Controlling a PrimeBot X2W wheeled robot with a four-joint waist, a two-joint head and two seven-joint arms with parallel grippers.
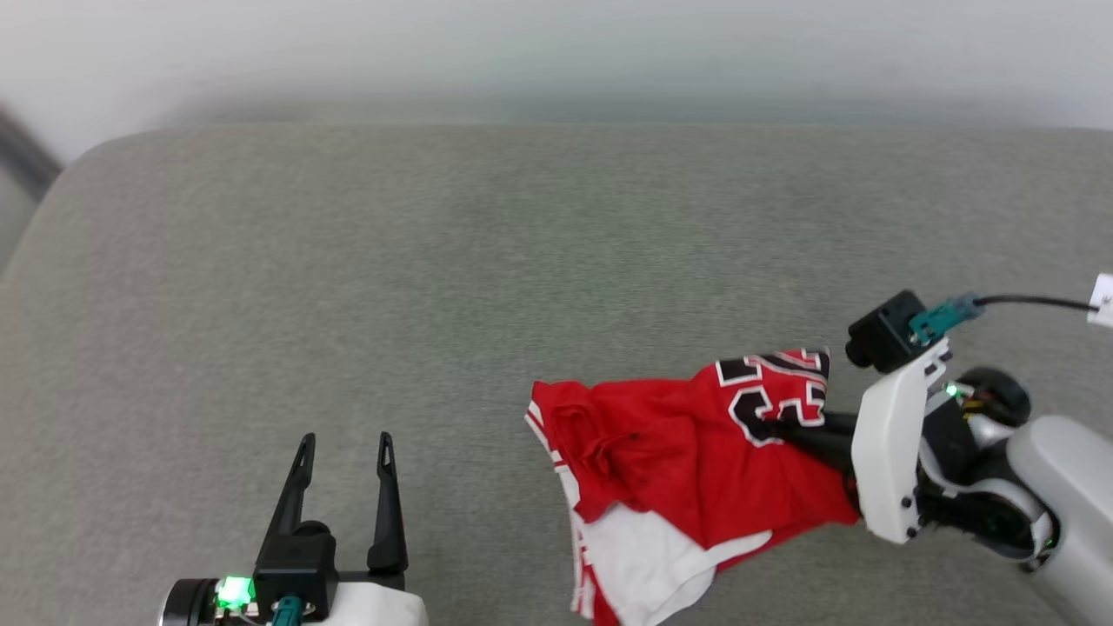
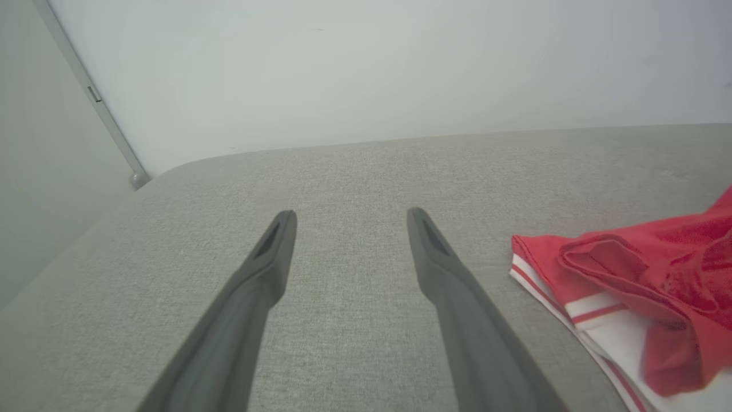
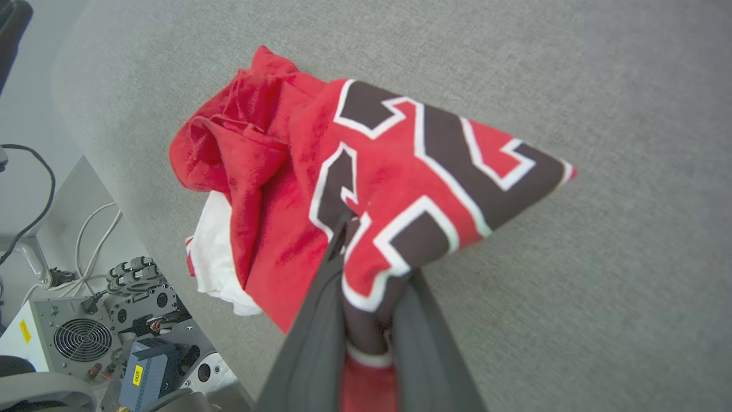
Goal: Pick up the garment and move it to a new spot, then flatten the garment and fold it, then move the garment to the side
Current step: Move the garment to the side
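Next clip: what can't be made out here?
Head view: right tool fingertips, buried in the red T-shirt; the shirt's lower part, cut by the bottom edge.
Left wrist view: most of the shirt, cut by the right edge.
Right wrist view: the black number, folded over.

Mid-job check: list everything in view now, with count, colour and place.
garment: one, red, white and black, crumpled at the surface's near right.
surface: one, grey fabric, under the garment.
wall: one, pale, behind the surface.
fan box: one, grey, below the surface's edge.
cables: several, white and black, near that box.
left gripper: one, dark, open, left of the garment.
right gripper: one, dark, shut on the garment.
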